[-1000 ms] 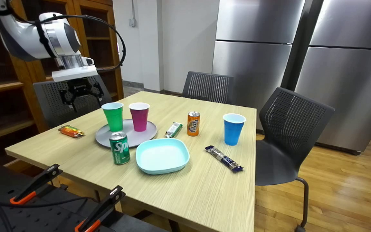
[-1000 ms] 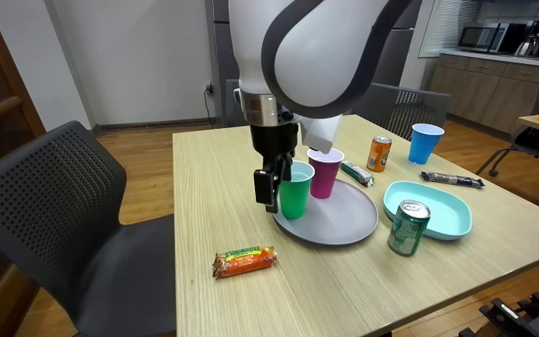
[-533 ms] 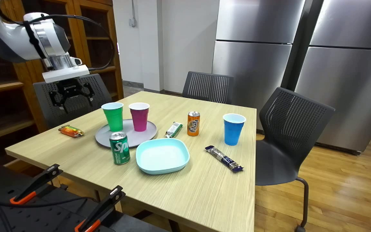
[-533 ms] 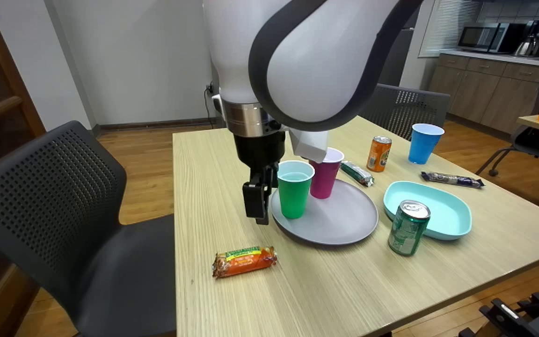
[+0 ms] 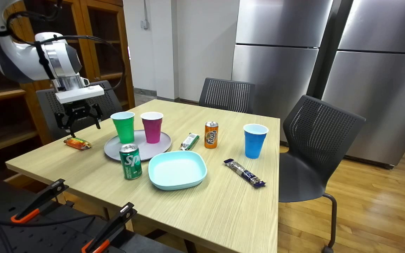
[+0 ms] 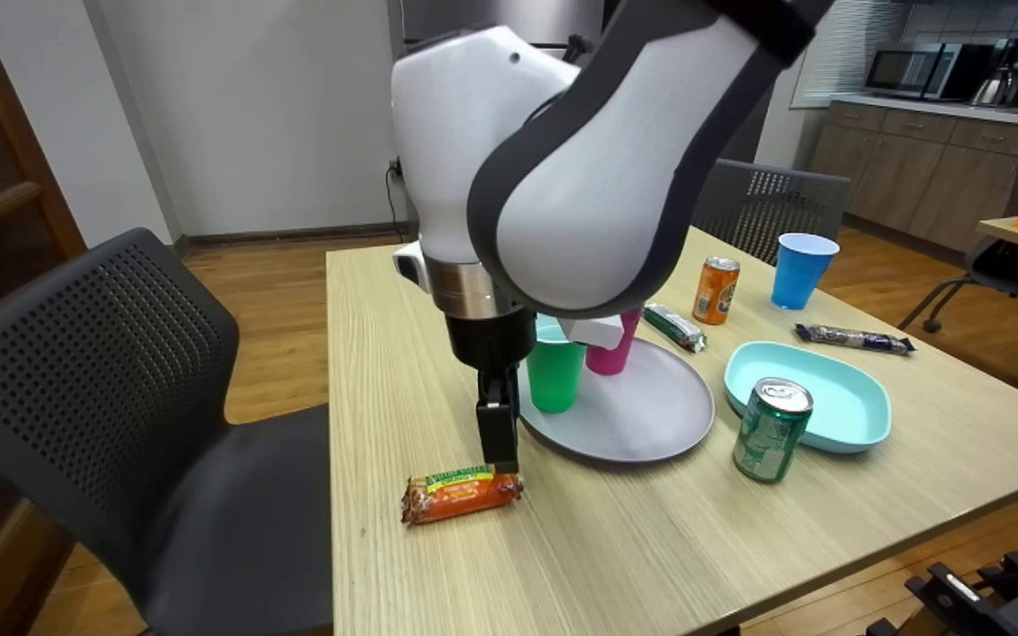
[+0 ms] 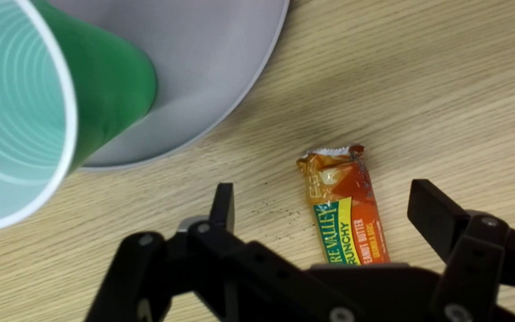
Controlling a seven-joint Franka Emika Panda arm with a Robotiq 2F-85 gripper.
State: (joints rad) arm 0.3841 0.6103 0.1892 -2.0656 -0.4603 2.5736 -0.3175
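Snack bar lies on the wood-grain table in an exterior view, near the edge beside the mesh chair; the arm partly covers the green cup. In an exterior view, the gripper hangs just over the bar, contact unclear. In the wrist view, its jaws stand wide, gripping nothing, grain showing either side of the crinkled bar, whose lower end is hidden.

Pale wall; steel refrigerators; dark chairs; wood floor.
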